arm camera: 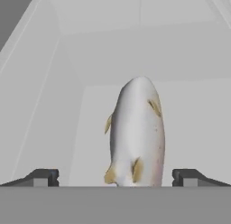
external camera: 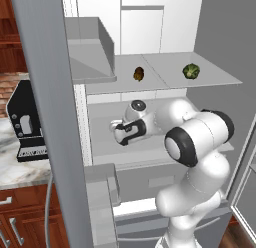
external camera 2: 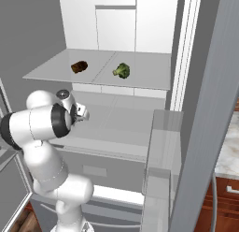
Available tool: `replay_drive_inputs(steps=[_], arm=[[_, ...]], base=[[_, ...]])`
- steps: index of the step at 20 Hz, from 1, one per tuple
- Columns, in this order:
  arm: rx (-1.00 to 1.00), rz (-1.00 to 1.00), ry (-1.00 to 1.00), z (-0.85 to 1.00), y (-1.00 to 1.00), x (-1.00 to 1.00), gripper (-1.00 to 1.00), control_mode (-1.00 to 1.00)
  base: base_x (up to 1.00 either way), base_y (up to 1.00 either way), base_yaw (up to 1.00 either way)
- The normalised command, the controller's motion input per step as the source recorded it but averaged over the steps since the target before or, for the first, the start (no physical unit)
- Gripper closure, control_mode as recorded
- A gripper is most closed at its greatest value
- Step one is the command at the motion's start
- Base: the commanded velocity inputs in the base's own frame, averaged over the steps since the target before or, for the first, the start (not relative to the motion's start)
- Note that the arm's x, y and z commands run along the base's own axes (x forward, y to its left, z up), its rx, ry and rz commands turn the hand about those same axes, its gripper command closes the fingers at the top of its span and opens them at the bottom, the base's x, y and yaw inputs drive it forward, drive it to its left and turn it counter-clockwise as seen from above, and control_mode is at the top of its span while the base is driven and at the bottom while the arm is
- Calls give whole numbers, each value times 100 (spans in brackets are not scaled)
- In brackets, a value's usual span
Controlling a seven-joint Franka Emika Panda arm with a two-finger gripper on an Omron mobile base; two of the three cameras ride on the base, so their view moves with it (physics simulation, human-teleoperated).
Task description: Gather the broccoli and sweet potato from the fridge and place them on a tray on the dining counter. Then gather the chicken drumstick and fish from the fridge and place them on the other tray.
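Observation:
A pale silvery fish (arm camera: 137, 133) with yellowish fins lies on the fridge's lower shelf (external camera: 102, 147), straight ahead of my gripper (arm camera: 116, 178). The gripper is open, and its two dark fingertips (arm camera: 43, 177) stand wide on either side of the fish's near end without touching it. In the base views the gripper (external camera: 115, 126) (external camera 2: 85, 113) reaches into the lower shelf space. On the upper shelf (external camera: 220, 77) rest a brown sweet potato (external camera: 138, 73) (external camera 2: 79, 66) and a green broccoli (external camera: 190, 71) (external camera 2: 122, 70). The chicken drumstick and the trays are out of view.
The open fridge door (external camera: 42, 117) with its bins (external camera: 102, 184) stands close on the left, and again as the door (external camera 2: 205, 133) on the right. A black coffee machine (external camera: 27, 122) sits on the marble counter (external camera: 15, 172). A drawer front (external camera: 150, 182) lies below the shelf.

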Motion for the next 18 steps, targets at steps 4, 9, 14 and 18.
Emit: replay_drive_inputs(steps=[4, 9, 14, 18], arm=[[0, 0, 6, -7, 0, 16, -100, -100], [0, 0, 1, -7, 0, 3, -100, -100], [0, 0, 0, -6, 0, 0, -100, -100], [0, 0, 0, -6, -6, 0, -100, -100]], base=[[0, 0, 0], [0, 0, 0], [0, 0, 0], [0, 0, 0]])
